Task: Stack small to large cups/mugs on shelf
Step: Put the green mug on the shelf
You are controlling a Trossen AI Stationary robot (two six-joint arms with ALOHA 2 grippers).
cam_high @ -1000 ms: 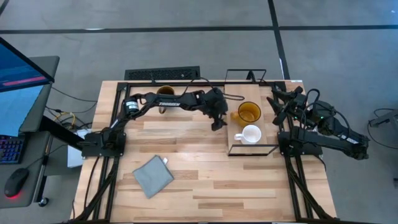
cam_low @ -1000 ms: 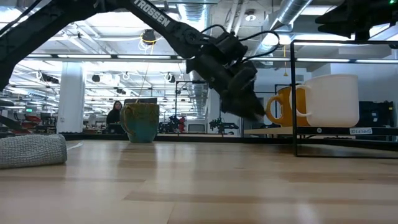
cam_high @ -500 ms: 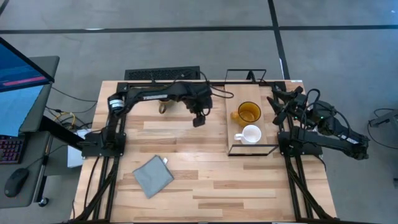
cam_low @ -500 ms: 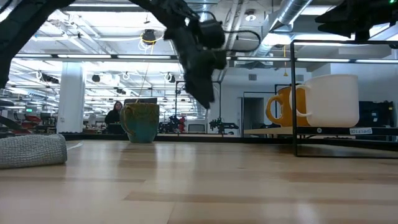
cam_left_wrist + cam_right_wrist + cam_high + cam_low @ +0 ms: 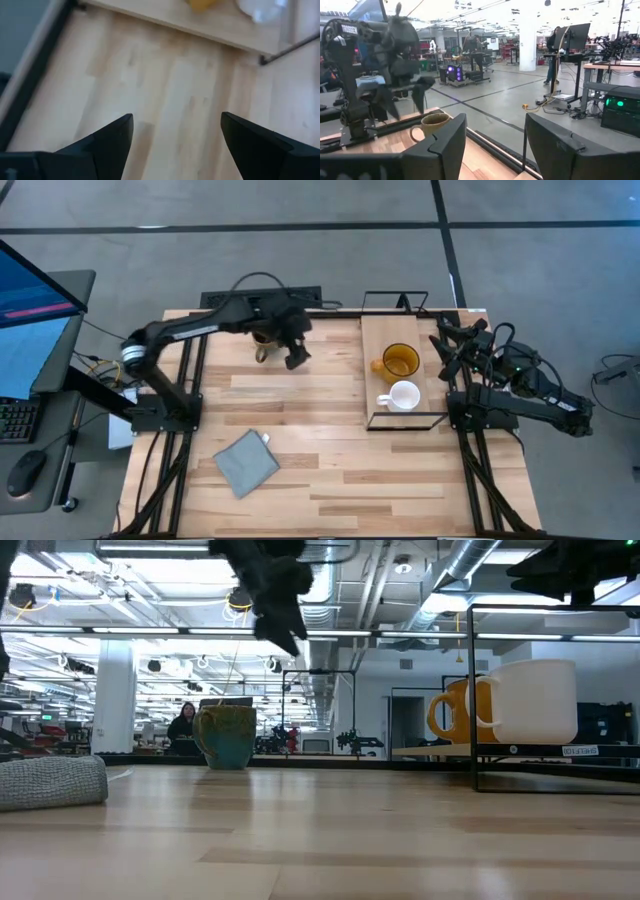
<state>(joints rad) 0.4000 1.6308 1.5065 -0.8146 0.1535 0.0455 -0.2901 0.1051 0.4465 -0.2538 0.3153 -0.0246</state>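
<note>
Two of three placed: amber mug [image 5: 400,361] and white mug [image 5: 404,395] sit on the shelf [image 5: 375,340], about 3 o'clock. Dark mug [image 5: 264,338] waits at 11 o'clock; my left gripper [image 5: 296,357] hovers beside it, fingers spread, empty. Right gripper [image 5: 447,345] parked at 3, spread.

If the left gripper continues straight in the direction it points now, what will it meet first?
Probably the bare tabletop. The open left gripper points down at plain wood, empty between its fingers. The shelf with the amber mug lies farther ahead, likely beyond that line; depth is hard to judge.
</note>
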